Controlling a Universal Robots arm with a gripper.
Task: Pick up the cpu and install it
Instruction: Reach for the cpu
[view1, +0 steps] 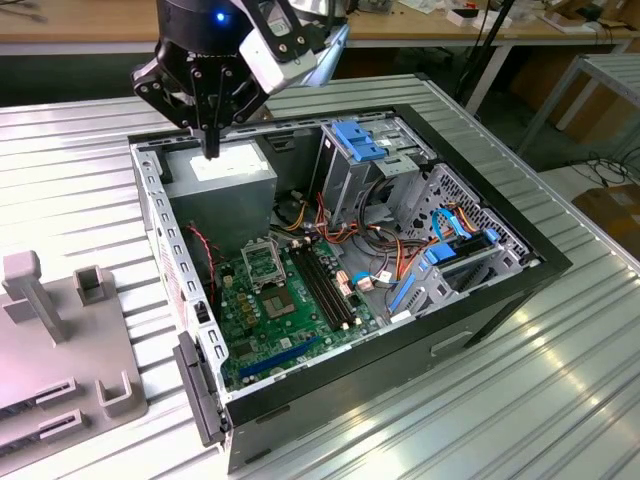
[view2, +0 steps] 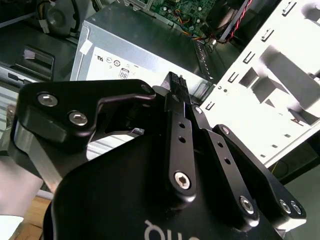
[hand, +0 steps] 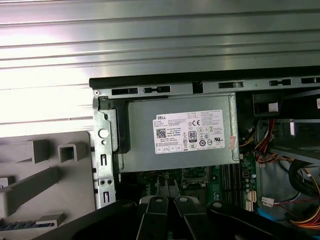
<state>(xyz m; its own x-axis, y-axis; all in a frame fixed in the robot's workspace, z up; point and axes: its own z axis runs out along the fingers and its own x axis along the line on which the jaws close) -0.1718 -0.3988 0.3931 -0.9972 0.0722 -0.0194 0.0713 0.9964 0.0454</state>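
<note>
Scene: desktop computer case (view1: 400, 352) lying on its side with the panel off, on a ribbed metal tabletop (view1: 560, 400). A grey moulded fixture (view1: 50, 330) sits on the tabletop at the exterior view's left, just beside the case.

Gripper (view1: 210, 148): hangs pointing down over the silver power supply (view1: 225, 180), close above its top face near the case's rear corner. In the exterior view it looks just clear of the supply, but contact cannot be ruled out. The fingers (view2: 179, 140) are drawn together to a single narrow tip, with no gap to make out between them and nothing seen held there.

Inside the case: green motherboard (view1: 270, 320) with a black-and-metal cpu socket (view1: 262, 265), which lies well apart from the gripper, beyond the power supply toward the middle of the board. Black memory slots (view1: 325, 285) run beside the socket. A drive cage with a blue bracket (view1: 360, 140) stands at the far end, with bundled cables near it.

Cpu: location cannot be told. The socket's centre reads grey in the exterior view, and whether a chip sits in it cannot be judged.

In the first wrist view the labelled face of the power supply lies ahead of the fingers.
</note>
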